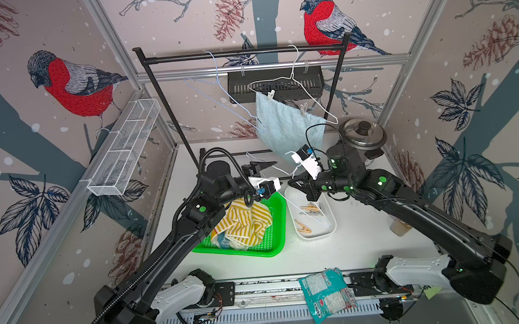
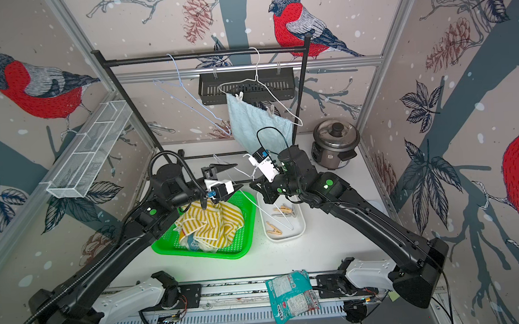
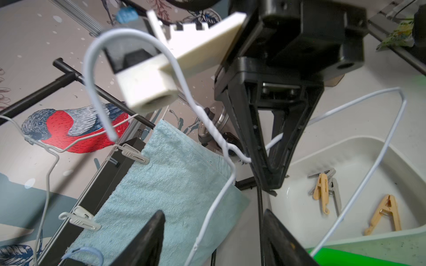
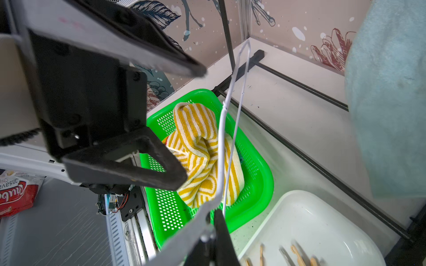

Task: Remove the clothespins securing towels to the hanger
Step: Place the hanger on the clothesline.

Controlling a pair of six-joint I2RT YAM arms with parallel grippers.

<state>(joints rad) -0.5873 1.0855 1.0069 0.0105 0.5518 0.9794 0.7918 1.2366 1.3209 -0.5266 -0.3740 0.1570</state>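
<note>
Left wrist view — right gripper (image 3: 268, 182) clamps white hanger (image 3: 87, 76); left gripper (image 3: 214, 211) parted — empty.

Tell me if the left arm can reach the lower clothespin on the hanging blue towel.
Probably, with care. The left pincer is open and empty, but the white hanger gripped by the right pincer crosses between it and the lower clothespin on the light-blue towel, so it could snag.

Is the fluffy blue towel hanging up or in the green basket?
Hanging up. The plain light-blue terry towel is clipped by two pale plastic clothespins to the white wire hanger.
</note>
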